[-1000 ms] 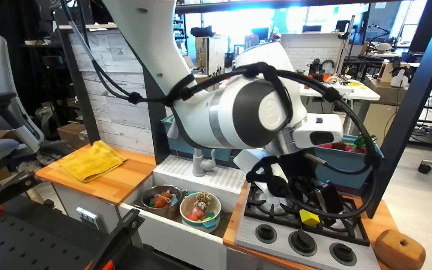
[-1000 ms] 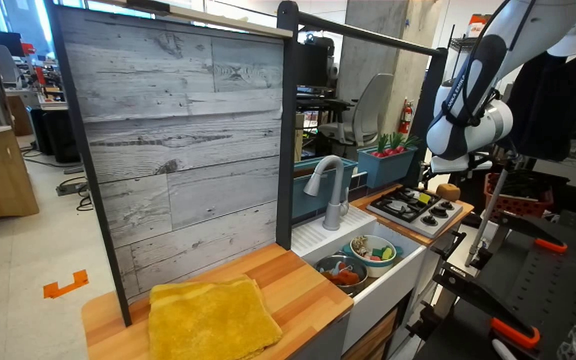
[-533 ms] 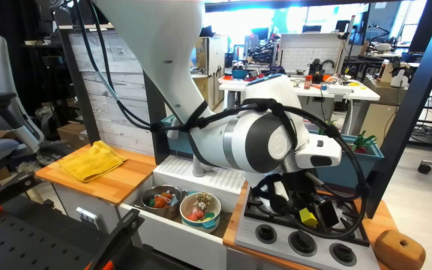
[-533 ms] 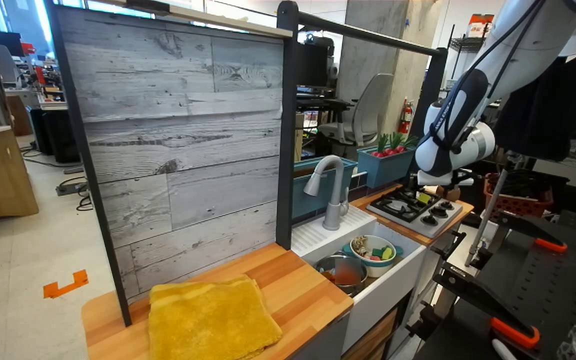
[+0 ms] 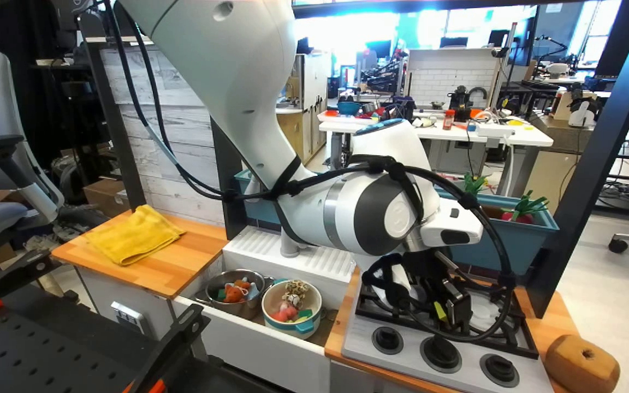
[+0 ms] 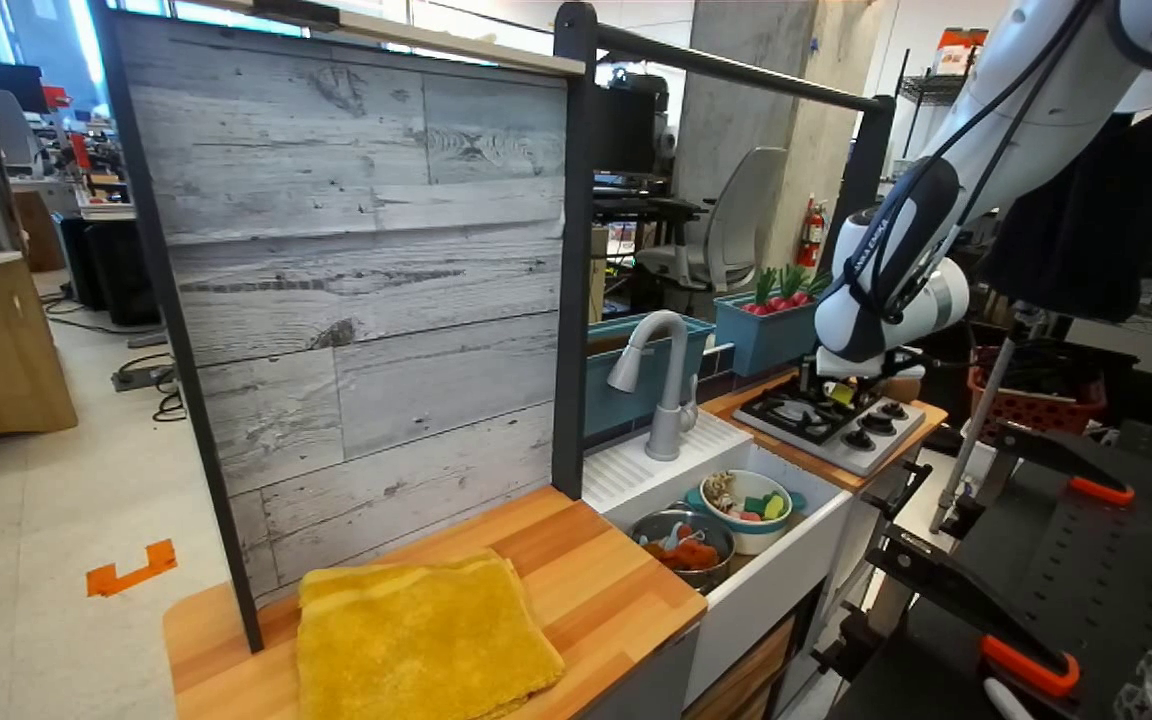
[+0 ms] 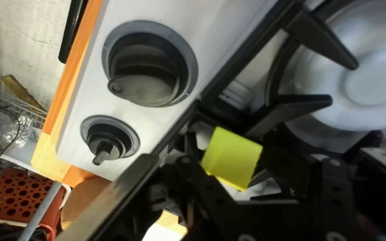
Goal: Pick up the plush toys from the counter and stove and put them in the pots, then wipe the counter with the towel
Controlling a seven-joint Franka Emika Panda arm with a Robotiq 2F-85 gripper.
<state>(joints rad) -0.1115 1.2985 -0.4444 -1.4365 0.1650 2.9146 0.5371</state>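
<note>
A yellow block-shaped toy (image 7: 232, 158) is lying low over the stove (image 5: 411, 345), among the black grates (image 7: 320, 38), near the knobs (image 7: 147, 87). The gripper (image 7: 232, 150) is reaching down around it. In the wrist view its jaws are standing partly apart, with the toy between them and only little room on each side. I cannot tell whether they are pressing on the toy, nor whether the toy is resting on the grate.

In the white sink (image 5: 271, 355), the steel pot (image 5: 246, 311) and the cream pot (image 6: 756, 541) are standing just beside each other. The steel pot is holding an orange plush toy (image 5: 233, 293) together with pale-blue and green pieces (image 5: 252, 290). The cream pot is holding a spotted toy (image 5: 295, 292), a pink toy (image 5: 286, 313), and green and yellow pieces (image 6: 757, 504).

Past the sink, the folded yellow towel (image 5: 135, 234) is lying on the wooden counter (image 5: 197, 256), well apart from the gripper.

At the opposite end, a brown rounded object (image 5: 582, 363) is sitting just beside the stove. Behind the stove, a teal planter box (image 5: 511, 248) is holding red-green plants (image 5: 527, 207). Farther off, in an exterior view, a red basket (image 6: 1061, 408) is containing dark things, which I cannot identify.
</note>
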